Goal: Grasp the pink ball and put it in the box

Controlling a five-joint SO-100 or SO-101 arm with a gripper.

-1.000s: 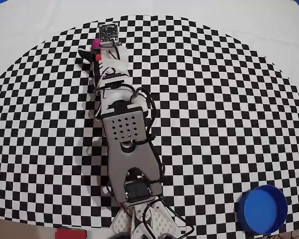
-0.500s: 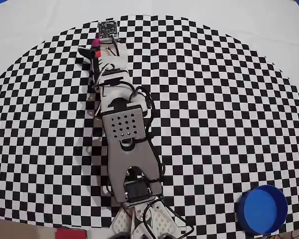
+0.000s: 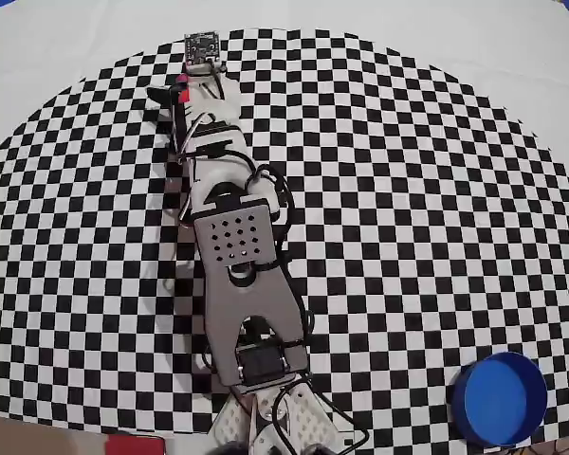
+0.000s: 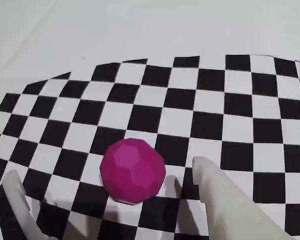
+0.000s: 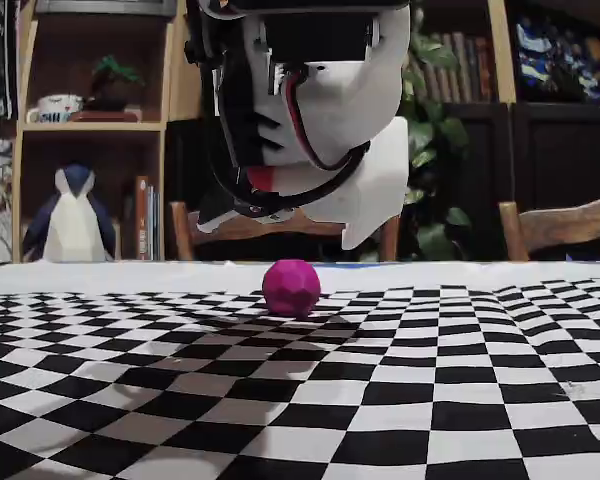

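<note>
The pink ball (image 4: pixel 133 170) rests on the checkered cloth between my open gripper (image 4: pixel 106 171) fingers in the wrist view. The white fingertips (image 4: pixel 209 180) stand apart from it on both sides, and neither touches it. In the fixed view the ball (image 5: pixel 291 287) sits on the cloth near its far edge, with the gripper (image 5: pixel 295 235) hanging just above it. In the overhead view the gripper (image 3: pixel 185 83) at the upper left covers nearly all of the ball. The box (image 3: pixel 500 399), a round blue tub, stands far away at the lower right.
The arm's body (image 3: pixel 237 256) stretches from its base at the bottom edge up across the checkered cloth (image 3: pixel 408 190). Plain white table lies just beyond the ball. Chairs and a bookshelf (image 5: pixel 80 130) stand behind the table in the fixed view.
The arm has reached a little further toward the top of the overhead view. The gripper now covers more of the ball. The ball and the box have stayed put.
</note>
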